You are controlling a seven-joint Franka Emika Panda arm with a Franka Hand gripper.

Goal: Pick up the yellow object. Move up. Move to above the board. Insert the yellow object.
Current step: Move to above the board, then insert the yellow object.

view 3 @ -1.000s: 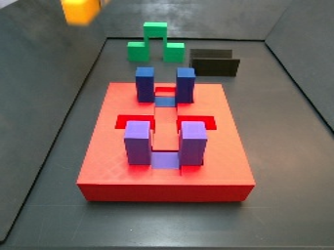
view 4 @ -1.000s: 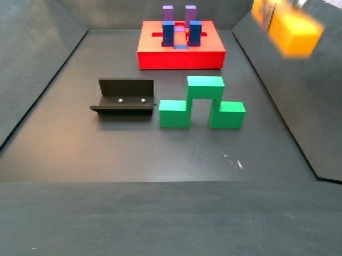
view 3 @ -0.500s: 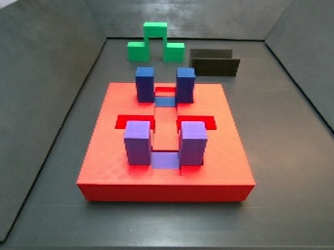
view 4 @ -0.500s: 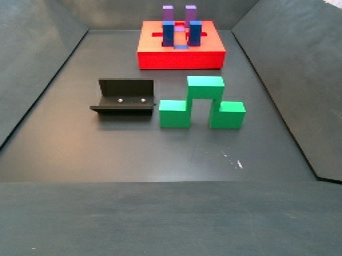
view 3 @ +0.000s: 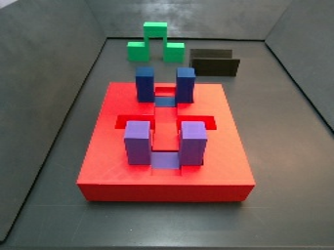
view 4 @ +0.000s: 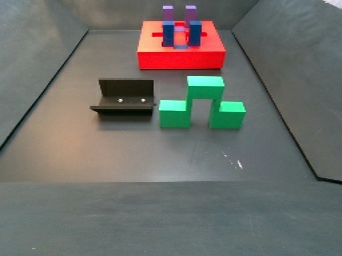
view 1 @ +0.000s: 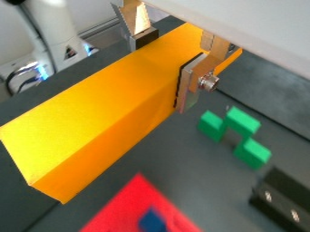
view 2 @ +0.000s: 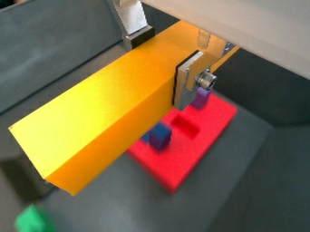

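My gripper (view 1: 166,56) (view 2: 162,60) shows only in the wrist views; it is out of both side views. It is shut on the yellow object (view 1: 109,113) (view 2: 109,109), a long yellow-orange bar clamped between the silver fingers (view 1: 190,82) (view 2: 187,82). The bar is held high in the air. The red board (view 3: 163,146) (view 4: 182,47) lies on the floor with upright blue and purple blocks (view 3: 163,83) and cut-out slots. In a wrist view the board (view 2: 194,145) lies below the bar; in a wrist view only its corner (view 1: 140,208) shows.
Green blocks (view 4: 201,103) (view 3: 155,44) (view 1: 233,132) stand on the floor away from the board. The dark fixture (view 4: 124,98) (view 3: 216,62) (view 1: 285,195) stands beside them. Grey walls bound the floor on all sides.
The yellow object, seen at the upper edge of both side views a second ago, has risen out of those views. Nothing on the floor has moved.
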